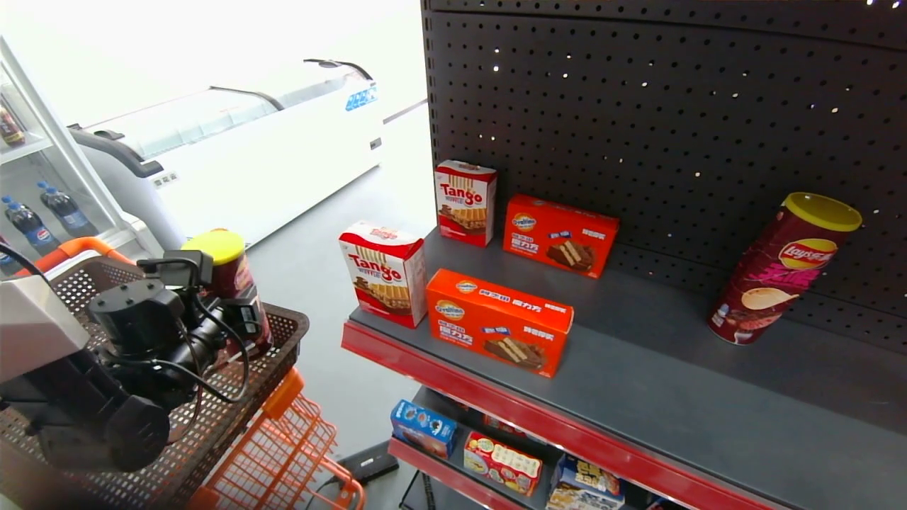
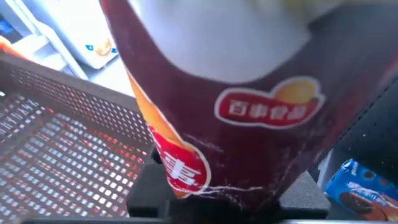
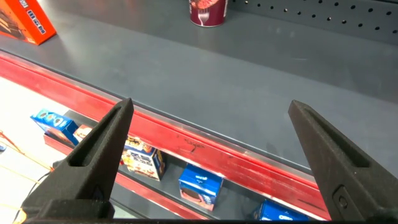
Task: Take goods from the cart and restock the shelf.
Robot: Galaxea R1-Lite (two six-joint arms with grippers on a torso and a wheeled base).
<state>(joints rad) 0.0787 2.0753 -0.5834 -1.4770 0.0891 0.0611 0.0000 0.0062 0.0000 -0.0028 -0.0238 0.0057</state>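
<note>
**A:** What sits closest in?

**B:** The left gripper [image 1: 237,315], low on the robot's left. Its fingers are clamped round a dark red chip can [image 1: 225,273] with a yellow lid. The can is held upright over the brown mesh basket [image 1: 287,329] of the orange cart [image 1: 283,439].

**A:** And the other arm?

**B:** The right gripper [image 3: 214,168] hangs with its jaws spread wide and nothing between them. It is above the red front lip [image 3: 186,140] of the shelf [image 1: 673,397].

**A:** What is that shelf like?

**B:** It is a flat, dark grey board with a black pegboard [image 1: 638,106] behind it. At its left end the front wafer box [image 1: 386,273] stands at the corner, with the front orange box [image 1: 499,322] just beside it along the edge. Behind them, the rear wafer box [image 1: 465,202] and the rear orange box [image 1: 560,235] sit close to the pegboard. A second can [image 1: 779,273], also yellow-lidded, stands well apart to the right, near the pegboard.

**A:** Anything underneath?

**B:** A lower shelf [image 1: 425,460] with the same red lip carries small packets, among them a blue box [image 1: 423,427].

**A:** And the room?

**B:** The floor [image 1: 319,262] is smooth and grey. A white chest freezer [image 1: 248,156] with a curved glass lid stands beyond the cart. A glass-fronted drinks cooler [image 1: 42,142] with bottles inside stands at the far left.
</note>
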